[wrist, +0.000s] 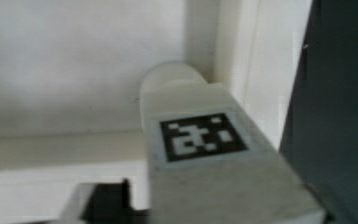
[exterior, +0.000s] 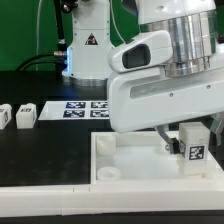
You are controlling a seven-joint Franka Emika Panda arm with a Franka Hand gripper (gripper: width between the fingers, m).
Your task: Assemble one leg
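text: none readable | robot base [exterior: 88,42]: triangular warning sign

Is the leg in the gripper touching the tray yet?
Cannot tell. In the exterior view the leg sits low over the tray, but the tray's front wall hides its base. In the wrist view its tip overlaps the tray wall, with no gap or contact plainly shown.

White leg [exterior: 193,146] w/ b&w tag; table [exterior: 45,150] black.
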